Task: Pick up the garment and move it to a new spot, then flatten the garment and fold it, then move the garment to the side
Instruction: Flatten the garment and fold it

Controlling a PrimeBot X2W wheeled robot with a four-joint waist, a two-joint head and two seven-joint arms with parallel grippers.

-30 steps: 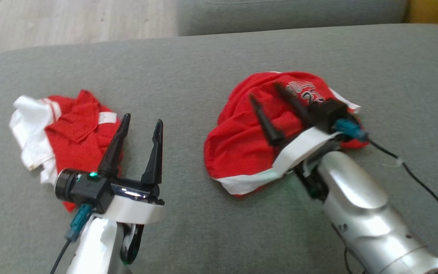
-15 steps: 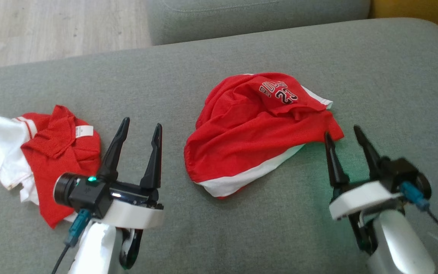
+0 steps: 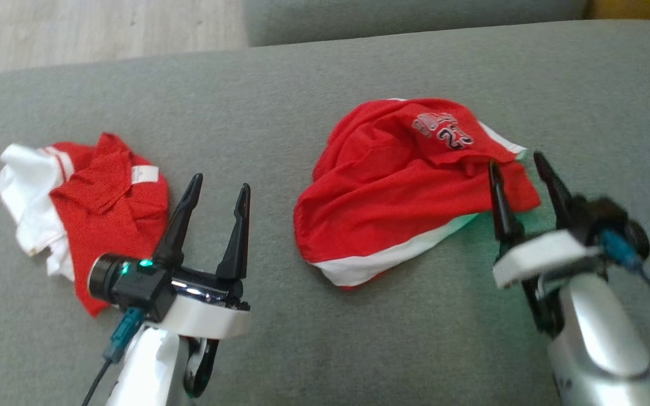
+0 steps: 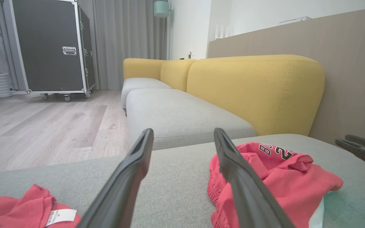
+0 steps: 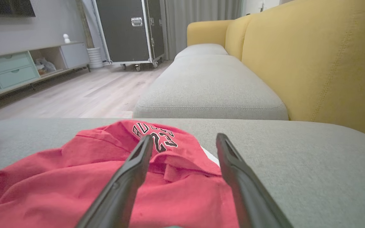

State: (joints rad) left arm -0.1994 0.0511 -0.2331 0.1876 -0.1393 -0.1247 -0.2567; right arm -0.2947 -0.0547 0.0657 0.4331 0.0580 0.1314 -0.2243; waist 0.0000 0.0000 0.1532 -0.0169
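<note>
Garment: red shorts, white trim, crumpled on grey cushion; long axis near-left to far-right, printed number at far end. Right tool: fingers spread, empty, since advanced over garment's right edge. Left tool: spread, empty, unmoved.

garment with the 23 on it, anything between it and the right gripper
Nothing visible does. The right gripper hangs open at the right edge of the garment, above the cushion. The other garment lies far to the left.
</note>
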